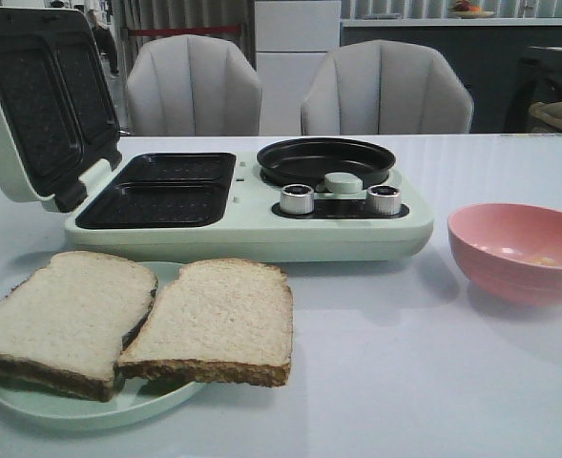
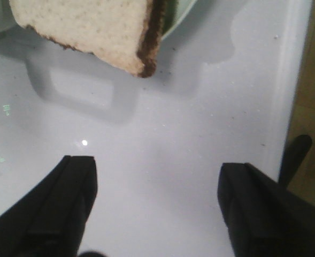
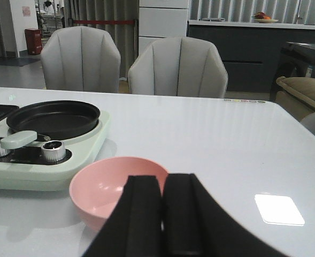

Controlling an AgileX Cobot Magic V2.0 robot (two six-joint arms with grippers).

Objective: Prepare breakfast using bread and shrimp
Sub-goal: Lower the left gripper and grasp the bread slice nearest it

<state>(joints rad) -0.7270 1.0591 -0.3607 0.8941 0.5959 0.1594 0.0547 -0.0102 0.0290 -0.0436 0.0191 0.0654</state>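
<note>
While both arms stand clear of the food, I take the breakfast maker (image 1: 252, 215) as my landmark and report from its left end across. Its lid stands open at the left end, over two ribbed black sandwich wells; a round black pan (image 1: 325, 160) and two silver knobs sit at its right end.

The bread (image 1: 137, 320) lies on a pale green plate (image 1: 90, 405) in front of the maker's left half, on the near counter (image 1: 405, 382). There are two slices, overlapping, and the right one overhangs the plate rim. I judge them light, soft and easily crushed or torn, with the dark crust the firmer part. I would take a slice by a crust edge, preferably the overhanging one, with a shallow, gentle pinch.

My left gripper (image 2: 157, 209) hangs above bare counter just beside the plate, one slice corner in its wrist view. Its jaws stand wide apart and hold nothing.

A pink bowl (image 1: 521, 250) stands to the right of the maker, near its front corner. A pale orange shape on the bowl floor may be the shrimp (image 1: 538, 259); it is too faint to confirm. If so, I expect it small, curved, perhaps slippery, and awkward against the bowl wall.

My right gripper (image 3: 162, 214) hangs on the near side of the bowl, jaws slightly apart and most likely closed on an object.
</note>
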